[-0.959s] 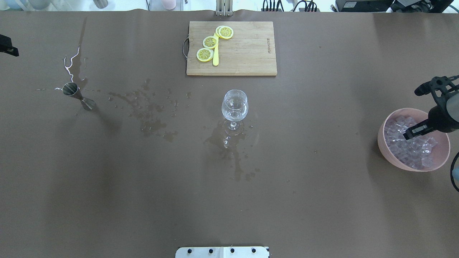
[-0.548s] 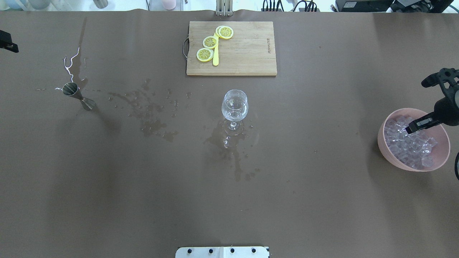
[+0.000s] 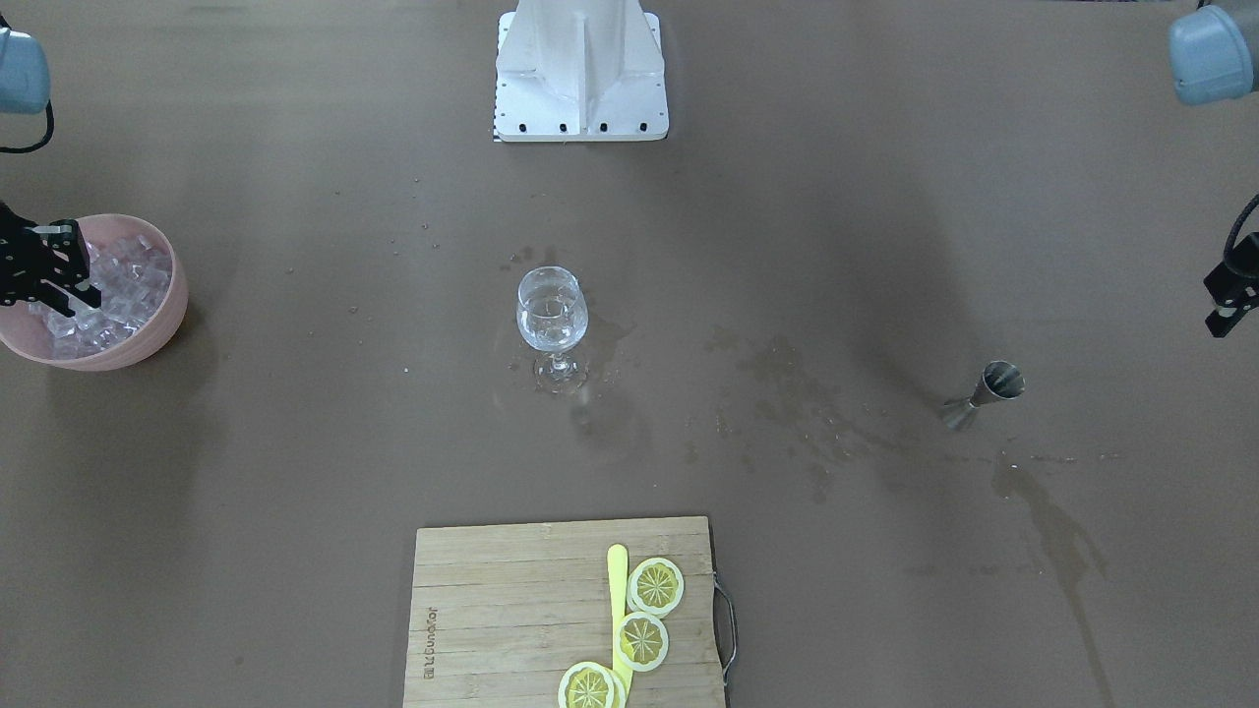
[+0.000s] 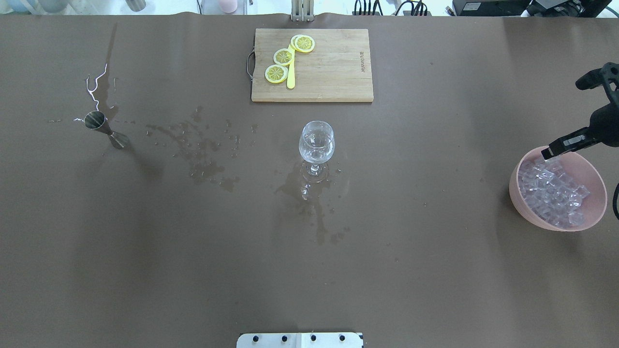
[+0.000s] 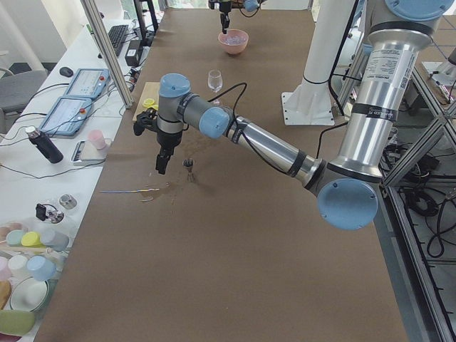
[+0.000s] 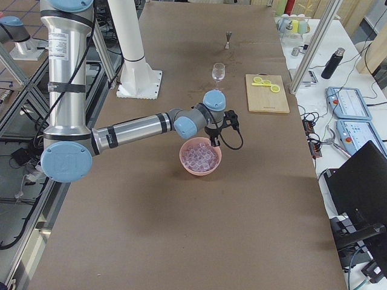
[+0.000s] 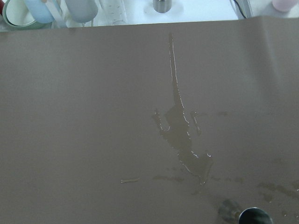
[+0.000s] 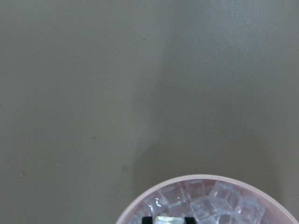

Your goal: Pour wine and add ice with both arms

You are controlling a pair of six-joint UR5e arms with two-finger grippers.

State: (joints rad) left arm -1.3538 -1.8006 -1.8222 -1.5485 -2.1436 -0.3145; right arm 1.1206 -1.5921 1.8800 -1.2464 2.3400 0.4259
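Observation:
The wine glass (image 4: 316, 142) stands at the table's middle with a little clear wine in its bowl; it also shows in the front view (image 3: 552, 310). The ice (image 4: 551, 193) is a heap of small clear cubes in a pink bowl (image 4: 515, 193) at the right. My right gripper (image 4: 547, 154) hangs over the bowl's far rim. In the right wrist view its fingertips (image 8: 148, 219) are shut on one ice cube (image 8: 164, 219) above the bowl (image 8: 210, 178). My left gripper (image 3: 1220, 320) is at the table's left edge, beyond the steel jigger (image 4: 104, 128); I cannot tell its state.
A wooden cutting board (image 4: 333, 72) with lemon slices (image 4: 283, 57) and a yellow knife lies behind the glass. Wet spill stains (image 4: 203, 150) spread between jigger and glass and in front of the glass. The white pedestal (image 3: 580, 69) stands at the robot's side.
My right gripper has risen out of the ice heap and moved toward the bowl's far rim. My left gripper has slid out of the overhead view at the left edge.

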